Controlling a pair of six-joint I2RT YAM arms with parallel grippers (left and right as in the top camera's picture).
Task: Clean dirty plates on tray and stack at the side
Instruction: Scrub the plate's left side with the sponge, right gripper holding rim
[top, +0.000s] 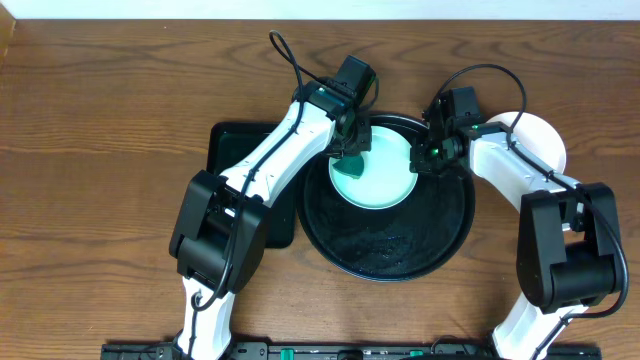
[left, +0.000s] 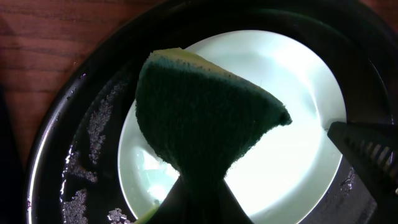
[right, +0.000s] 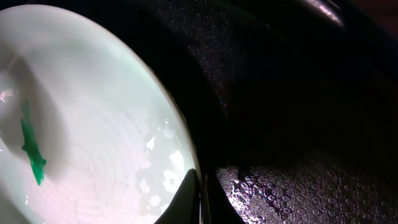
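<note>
A pale-mint plate (top: 385, 178) lies in the back half of the large round black tray (top: 400, 250). My left gripper (top: 352, 152) is shut on a green sponge (top: 350, 168) that is just above the plate's left part. In the left wrist view the dark sponge (left: 205, 118) fans out from the left gripper (left: 205, 190) and hides the middle of the plate (left: 298, 143). My right gripper (top: 432, 155) is shut on the plate's right rim. In the right wrist view the right gripper (right: 200, 190) pinches the rim, and a green smear (right: 31, 155) shows on the plate (right: 93, 124).
Another white plate (top: 543, 135) lies on the wooden table at the right, partly under my right arm. A rectangular black tray (top: 228, 150) sits left of the round tray, under my left arm. Wet foam patches (left: 81, 168) dot the round tray's floor (right: 298, 186).
</note>
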